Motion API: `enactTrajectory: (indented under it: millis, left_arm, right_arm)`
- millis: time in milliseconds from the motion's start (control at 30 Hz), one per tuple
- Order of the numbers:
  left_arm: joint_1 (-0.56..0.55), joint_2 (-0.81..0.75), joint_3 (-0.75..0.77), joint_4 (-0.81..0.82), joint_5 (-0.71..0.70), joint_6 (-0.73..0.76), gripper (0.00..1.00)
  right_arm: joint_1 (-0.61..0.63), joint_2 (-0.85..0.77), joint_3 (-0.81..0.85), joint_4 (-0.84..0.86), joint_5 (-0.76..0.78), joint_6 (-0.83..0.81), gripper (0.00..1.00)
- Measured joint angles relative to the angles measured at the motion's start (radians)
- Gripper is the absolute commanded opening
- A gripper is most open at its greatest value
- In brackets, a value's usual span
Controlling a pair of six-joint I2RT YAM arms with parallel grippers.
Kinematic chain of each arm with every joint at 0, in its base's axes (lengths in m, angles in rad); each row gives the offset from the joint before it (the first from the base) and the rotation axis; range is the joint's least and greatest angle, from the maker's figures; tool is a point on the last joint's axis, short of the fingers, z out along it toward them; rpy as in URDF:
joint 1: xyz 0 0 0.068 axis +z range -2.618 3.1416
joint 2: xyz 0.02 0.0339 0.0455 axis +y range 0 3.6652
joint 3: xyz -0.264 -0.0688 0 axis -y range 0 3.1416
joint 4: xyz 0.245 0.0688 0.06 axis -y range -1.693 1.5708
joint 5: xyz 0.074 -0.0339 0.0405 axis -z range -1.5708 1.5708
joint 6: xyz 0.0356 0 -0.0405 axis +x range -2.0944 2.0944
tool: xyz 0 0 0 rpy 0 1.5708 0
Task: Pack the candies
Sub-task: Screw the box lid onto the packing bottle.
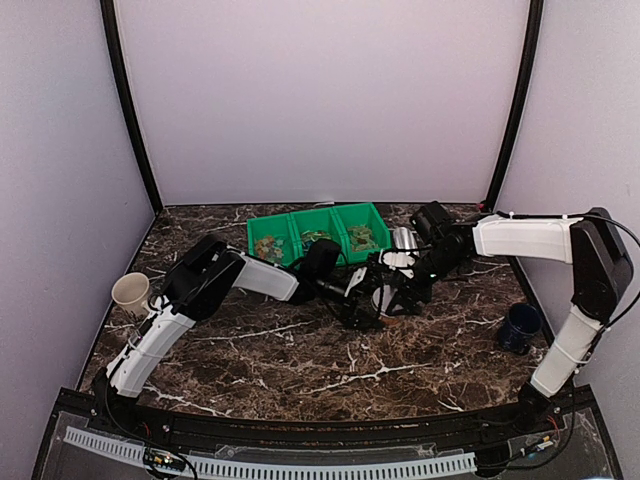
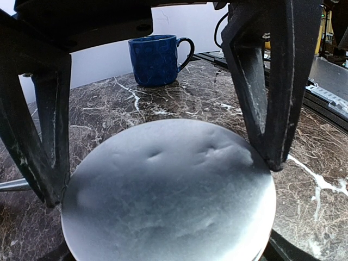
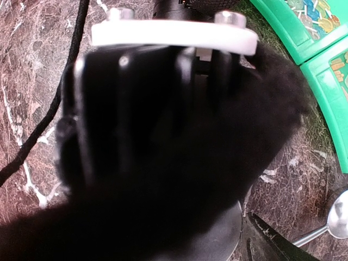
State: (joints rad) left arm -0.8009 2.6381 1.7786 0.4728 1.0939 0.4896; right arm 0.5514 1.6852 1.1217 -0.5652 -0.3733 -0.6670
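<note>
The candies lie as small gold, green and blue sweets in the three compartments of the green bin; some candies show at the top right of the right wrist view. A round tin with a smooth silver lid sits mid-table. My left gripper spans it, one finger against each side of the rim. My right gripper hovers right over the same tin. Its own view is filled with dark blur, with the lid's edge showing, so its jaws are hidden.
A blue mug stands at the right, also seen beyond the tin. A paper cup sits at the left edge. A metal spoon lies near the bin. A silver cylinder lies beside the bin.
</note>
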Motion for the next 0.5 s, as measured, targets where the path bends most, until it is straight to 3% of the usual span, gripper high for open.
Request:
enactTrajectory:
  millis: [500]
  left_arm:
    - [0.0, 0.0, -0.001, 0.004, 0.0, -0.004, 0.89]
  right_arm:
    - [-0.001, 0.002, 0.0, 0.002, -0.007, 0.03, 0.77]
